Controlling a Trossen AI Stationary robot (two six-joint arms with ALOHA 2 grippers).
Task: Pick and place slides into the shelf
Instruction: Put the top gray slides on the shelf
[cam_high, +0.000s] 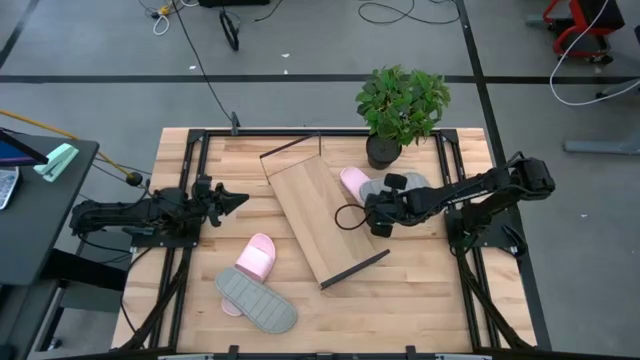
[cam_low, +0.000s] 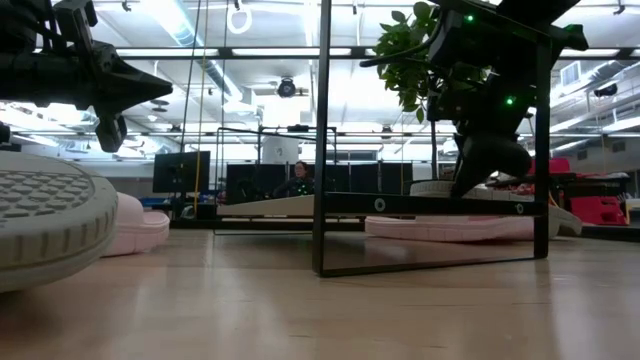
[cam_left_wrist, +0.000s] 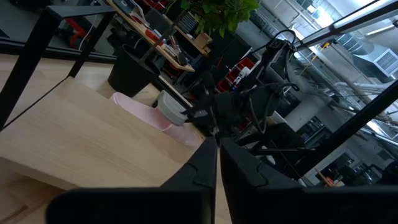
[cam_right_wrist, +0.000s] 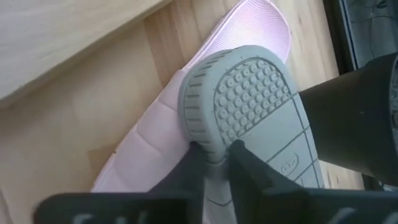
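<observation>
The shelf (cam_high: 318, 215) lies slantwise mid-table, a light-wood board with black end frames. By its right side, in front of the plant, a grey slide (cam_right_wrist: 261, 106) lies sole up across a pale pink slide (cam_right_wrist: 155, 149). My right gripper (cam_right_wrist: 214, 155) is shut on the grey one's end. Another pink slide (cam_high: 257, 257) and a sole-up grey slide (cam_high: 257, 300) lie on the table left of the shelf's near end. My left gripper (cam_high: 235, 200) is shut, holds nothing and hovers left of the shelf, above the table (cam_low: 110, 90). My right gripper pinches the rounded end rim (cam_right_wrist: 208, 140) of the grey slide's sole between its two fingers, only at that edge. The fingers (cam_right_wrist: 242, 158) come slanting down from the table's right. The slide is sole up and lies over the pink slide; I cannot tell whether it is lifted.
A potted plant (cam_high: 400, 105) stands at the far edge just behind the right gripper. The shelf's black end frame (cam_low: 322, 140) rises upright mid-table. A dark side table with clutter (cam_high: 40, 160) stands beyond the table's left edge. Bare wood lies near the right front corner.
</observation>
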